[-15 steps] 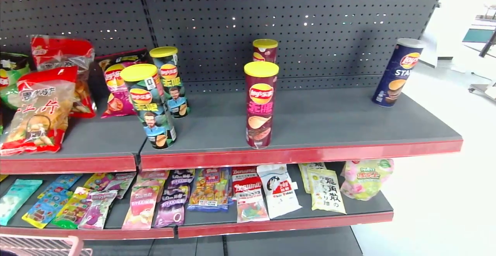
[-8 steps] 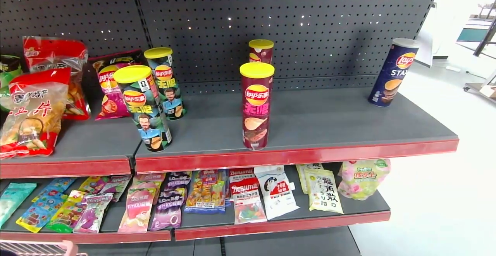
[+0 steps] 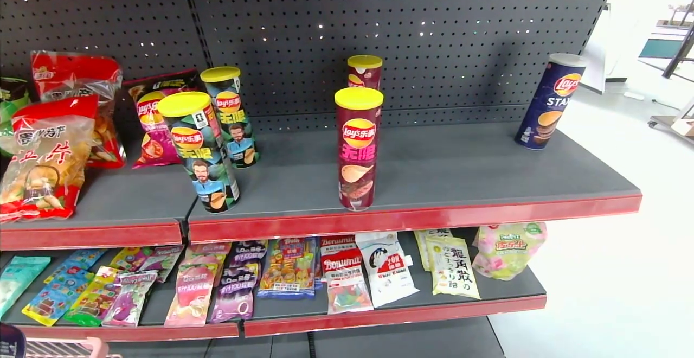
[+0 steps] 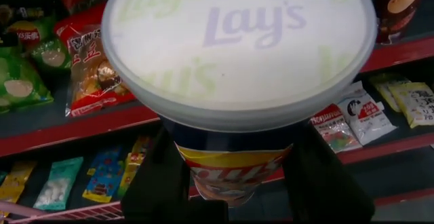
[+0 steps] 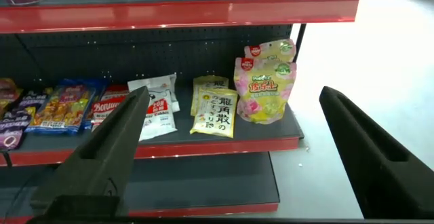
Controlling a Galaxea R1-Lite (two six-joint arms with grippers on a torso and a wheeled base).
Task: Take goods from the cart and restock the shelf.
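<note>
A dark edge (image 3: 11, 340) has risen by cart (image 3: 81, 341) — left pincer (image 4: 237, 180) clamps chip can (image 4: 237, 47), right pincer (image 5: 234, 95) apart.

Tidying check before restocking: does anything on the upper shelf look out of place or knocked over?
Nothing is toppled or spilled. The blue can stands alone at the shelf's right end, far from the other cans, leaving a wide bare stretch.

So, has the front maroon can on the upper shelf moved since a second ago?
No. The front maroon can keeps its spot at the shelf's red edge, before the rear maroon can; only the camera shifted.
</note>
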